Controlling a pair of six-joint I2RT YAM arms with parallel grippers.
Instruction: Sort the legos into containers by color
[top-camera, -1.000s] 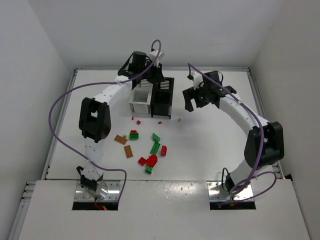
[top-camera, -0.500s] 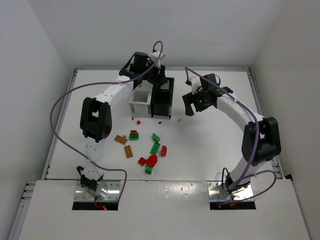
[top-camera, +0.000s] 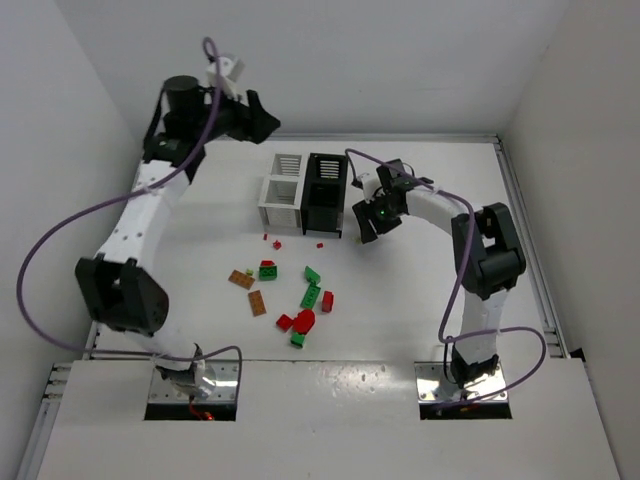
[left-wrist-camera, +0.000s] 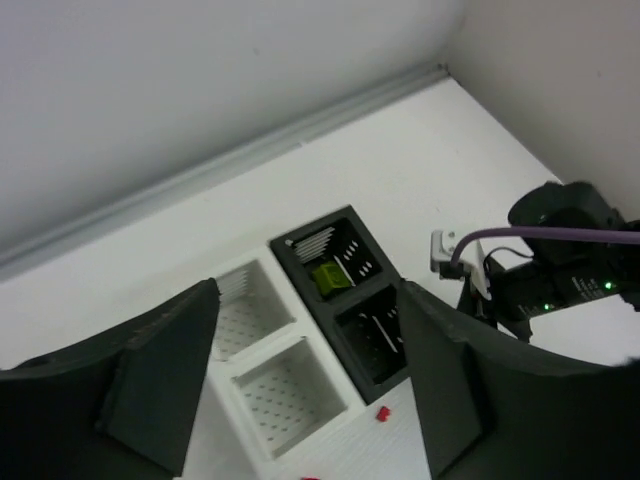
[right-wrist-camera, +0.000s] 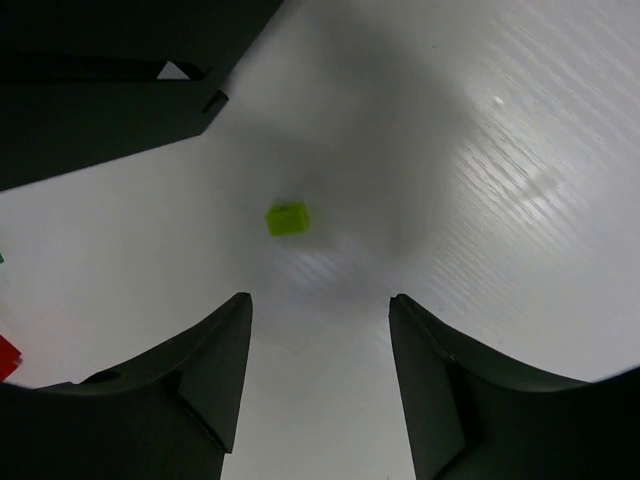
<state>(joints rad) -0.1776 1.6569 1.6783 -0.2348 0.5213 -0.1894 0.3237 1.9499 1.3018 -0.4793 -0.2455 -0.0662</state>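
The containers stand at the back middle: two white bins (top-camera: 281, 193) and a taller black bin (top-camera: 325, 190). A yellow-green lego (left-wrist-camera: 327, 277) lies in the black bin's far cell (left-wrist-camera: 335, 262). My left gripper (top-camera: 262, 122) hangs high over the back left, open and empty (left-wrist-camera: 308, 288). The right gripper (top-camera: 365, 228) is low beside the black bin, open (right-wrist-camera: 320, 300), with a tiny yellow-green lego (right-wrist-camera: 288, 218) on the table just ahead of its fingertips. Red, green and orange-brown legos (top-camera: 300, 295) lie scattered on the table in front of the bins.
Tiny red studs (top-camera: 267, 237) lie just in front of the white bins (left-wrist-camera: 290, 390); one red stud (left-wrist-camera: 382, 413) sits by the black bin's corner. The black bin's wall (right-wrist-camera: 100, 80) is close on the right gripper's upper left. A raised rail (top-camera: 400, 137) borders the table's back.
The left arm swung up and to the left, away from the bins, and its gripper opened. The right gripper moved left and down beside the black bin, its jaws narrowing.
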